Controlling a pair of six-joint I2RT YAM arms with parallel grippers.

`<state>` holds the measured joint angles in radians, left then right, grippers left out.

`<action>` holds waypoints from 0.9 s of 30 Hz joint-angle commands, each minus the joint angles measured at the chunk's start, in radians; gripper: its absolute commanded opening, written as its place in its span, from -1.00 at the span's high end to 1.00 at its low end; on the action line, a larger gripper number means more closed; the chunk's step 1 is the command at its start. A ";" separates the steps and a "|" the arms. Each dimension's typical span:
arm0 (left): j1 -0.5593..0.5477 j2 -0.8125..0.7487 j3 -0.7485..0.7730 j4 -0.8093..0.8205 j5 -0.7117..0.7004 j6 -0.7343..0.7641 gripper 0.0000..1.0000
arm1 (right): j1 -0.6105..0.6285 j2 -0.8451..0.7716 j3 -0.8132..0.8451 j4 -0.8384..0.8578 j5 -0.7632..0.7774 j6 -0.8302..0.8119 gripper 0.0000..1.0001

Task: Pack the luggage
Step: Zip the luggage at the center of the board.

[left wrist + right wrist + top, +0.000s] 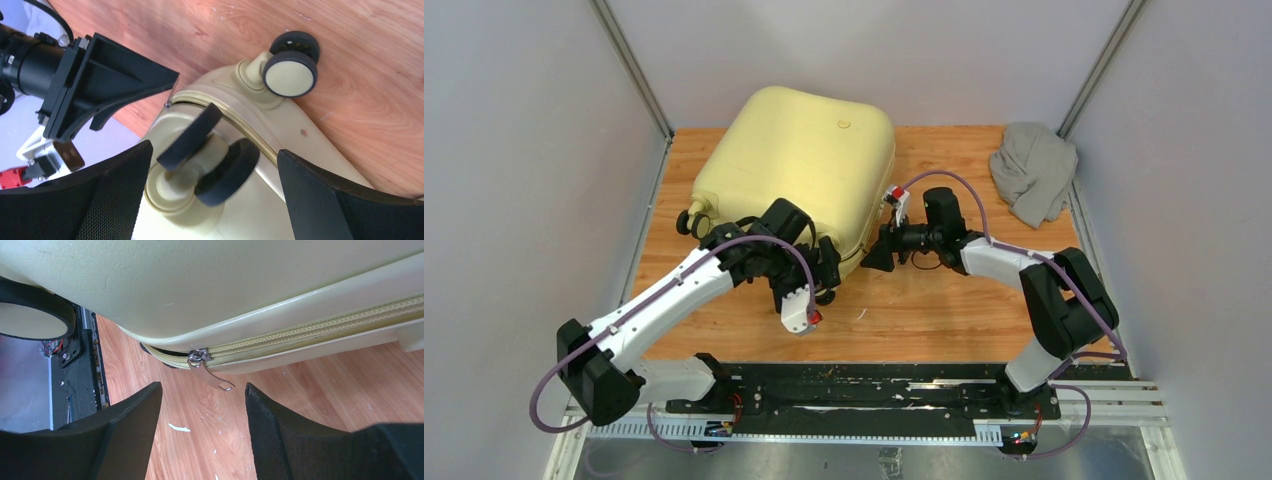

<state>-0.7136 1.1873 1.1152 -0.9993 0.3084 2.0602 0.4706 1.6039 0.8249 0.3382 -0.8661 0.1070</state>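
- Although the luggage (799,165) is seen lying on its broad side with its shell closed, on the far left part of the counter (924,320), packing cannot be judged finished. Its contents are hidden, and a grey garment (1032,170) is seen outside it at the far right corner.
- Closing the zip is judged to be the step in hand. The zipper pull (209,372) is found at the luggage's near right corner, with closed teeth running away from it on one side. The stretch round the corner cannot be made out.
- The right tool (202,415) is held part open with nothing gripped. Its fingers are set just below the pull, one to either side, and no contact is seen.
- The left tool (215,190) is spread wide and empty. It is placed around a black wheel (230,170) at the luggage's near edge, close beside the right tool.
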 commanded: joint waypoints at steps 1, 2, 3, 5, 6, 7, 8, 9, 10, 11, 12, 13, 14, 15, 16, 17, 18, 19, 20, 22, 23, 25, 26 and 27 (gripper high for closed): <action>-0.031 0.044 -0.020 0.110 -0.011 0.534 -1.00 | -0.024 0.020 0.010 0.030 -0.037 0.002 -0.28; -0.034 0.051 -0.022 0.121 -0.020 0.551 -1.00 | -0.031 0.021 0.010 0.035 -0.044 0.006 -0.26; -0.036 0.058 -0.022 0.130 -0.028 0.568 -1.00 | -0.039 0.021 0.010 0.048 -0.052 0.011 -0.25; -0.039 0.074 -0.019 0.144 -0.049 0.590 -0.99 | -0.049 0.021 0.011 0.063 -0.063 0.022 -0.22; -0.040 0.080 -0.016 0.149 -0.062 0.596 -0.94 | -0.051 0.021 0.013 0.065 -0.069 0.022 -0.21; -0.041 0.087 -0.012 0.153 -0.074 0.599 -0.85 | -0.053 0.022 0.017 0.066 -0.074 0.022 -0.20; -0.043 0.093 -0.006 0.154 -0.087 0.598 -0.77 | -0.053 0.023 0.018 0.069 -0.079 0.023 -0.19; -0.045 0.101 -0.002 0.155 -0.101 0.599 -0.66 | -0.054 0.024 0.022 0.072 -0.086 0.025 -0.18; -0.046 0.104 0.000 0.159 -0.117 0.600 -0.52 | -0.054 0.028 0.026 0.078 -0.091 0.029 -0.17; -0.047 0.107 -0.001 0.168 -0.128 0.597 -0.39 | -0.055 0.033 0.027 0.085 -0.102 0.035 -0.17; -0.047 0.106 -0.003 0.179 -0.132 0.590 -0.25 | -0.054 0.036 0.029 0.091 -0.110 0.042 -0.16; -0.048 0.105 -0.004 0.191 -0.133 0.580 -0.14 | -0.053 0.041 0.029 0.099 -0.116 0.046 -0.16; -0.049 0.104 -0.004 0.198 -0.131 0.570 -0.05 | -0.053 0.044 0.028 0.107 -0.123 0.053 -0.16; -0.050 0.099 -0.005 0.204 -0.127 0.561 0.03 | -0.053 0.047 0.027 0.113 -0.129 0.057 -0.15; -0.051 0.096 -0.006 0.213 -0.121 0.553 0.11 | -0.053 0.053 0.026 0.120 -0.132 0.063 -0.15; -0.052 0.093 -0.007 0.228 -0.119 0.546 0.19 | -0.053 0.057 0.028 0.127 -0.131 0.067 -0.15; -0.053 0.094 -0.007 0.246 -0.116 0.533 0.23 | -0.053 0.061 0.030 0.131 -0.126 0.068 -0.14; -0.054 0.095 -0.005 0.265 -0.117 0.522 0.28 | -0.053 0.066 0.035 0.133 -0.122 0.069 -0.13; -0.055 0.101 0.000 0.289 -0.121 0.508 0.32 | -0.053 0.071 0.042 0.134 -0.118 0.069 -0.12; -0.055 0.115 0.018 0.333 -0.139 0.474 0.39 | -0.054 0.084 0.061 0.137 -0.109 0.065 -0.10; -0.055 0.126 0.034 0.356 -0.152 0.449 0.43 | -0.056 0.093 0.074 0.141 -0.104 0.063 -0.10; -0.055 0.156 0.071 0.401 -0.190 0.381 0.58 | -0.063 0.112 0.108 0.139 -0.108 0.063 -0.07; -0.055 0.172 0.093 0.420 -0.212 0.353 0.66 | -0.067 0.121 0.125 0.139 -0.113 0.063 -0.06; -0.055 0.190 0.112 0.437 -0.233 0.327 0.72 | -0.073 0.126 0.139 0.139 -0.114 0.060 -0.05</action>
<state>-0.7628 1.3197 1.1175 -0.8227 0.1696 2.0602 0.4202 1.7012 0.8913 0.4442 -0.9634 0.1654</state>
